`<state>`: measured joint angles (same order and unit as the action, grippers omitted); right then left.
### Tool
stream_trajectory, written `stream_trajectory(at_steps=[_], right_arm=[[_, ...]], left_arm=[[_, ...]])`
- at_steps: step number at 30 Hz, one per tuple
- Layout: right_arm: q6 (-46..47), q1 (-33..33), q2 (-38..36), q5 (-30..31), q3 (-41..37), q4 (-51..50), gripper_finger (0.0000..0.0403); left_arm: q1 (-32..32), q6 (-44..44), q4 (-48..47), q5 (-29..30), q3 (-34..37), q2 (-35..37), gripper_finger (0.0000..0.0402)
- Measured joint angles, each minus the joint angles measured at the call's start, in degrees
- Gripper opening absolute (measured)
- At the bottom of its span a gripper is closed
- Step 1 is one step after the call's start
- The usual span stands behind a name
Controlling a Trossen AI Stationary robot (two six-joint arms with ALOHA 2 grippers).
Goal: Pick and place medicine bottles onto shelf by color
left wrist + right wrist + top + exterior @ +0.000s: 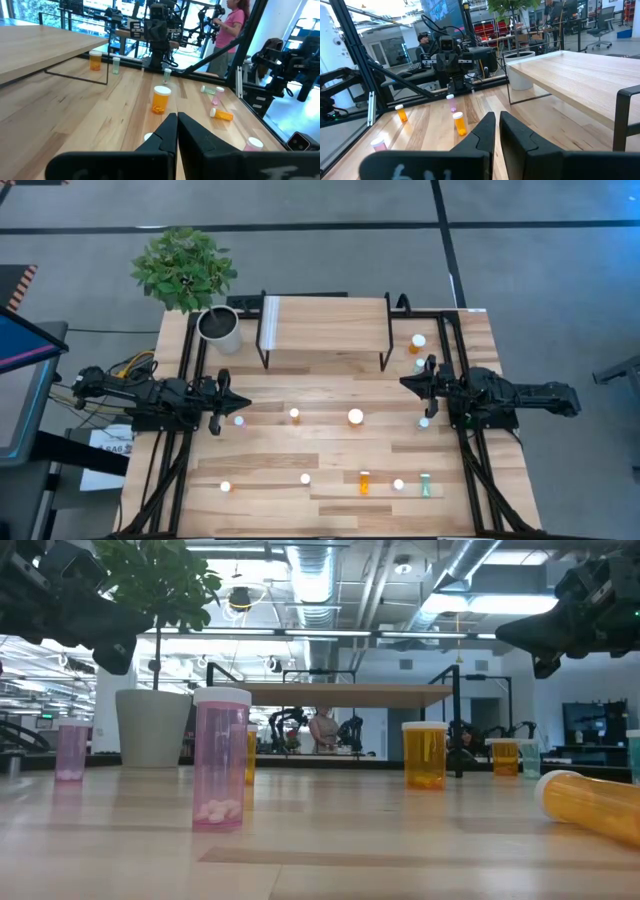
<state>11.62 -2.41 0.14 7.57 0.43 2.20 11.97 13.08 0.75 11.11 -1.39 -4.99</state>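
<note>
Both arms hung idle at the table's sides, prob. waiting to start: left gripper (238, 404) w/ fingers pressed together, right gripper (408, 383) likewise nearly closed, neither holding anything. Medicine bottles (355, 417) stood scattered across the table (330, 395), none on the shelf (325, 325) yet. The low view alone showed pills inside a pink bottle (221, 758); the high view alone showed the whole spread.

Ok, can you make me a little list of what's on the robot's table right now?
Shelf: at the back of the table, nothing on top.
Plant pot: beside the shelf.
Medicine bottles: scattered on the table; a big orange one stands mid-table, another orange one lies on its side.
Left gripper: shut, empty.
Right gripper: slightly open, empty.
</note>
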Motion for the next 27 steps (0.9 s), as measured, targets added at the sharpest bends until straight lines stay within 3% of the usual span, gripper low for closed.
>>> stream_trajectory(at_steps=[27], right_arm=[[0.0, 0.0, 0.0, 0.0, 0.0, 0.0, 0.0052]], left_arm=[[0.0, -1.8, 0.1, 1.1, 0.0, 0.0, 0.0]])
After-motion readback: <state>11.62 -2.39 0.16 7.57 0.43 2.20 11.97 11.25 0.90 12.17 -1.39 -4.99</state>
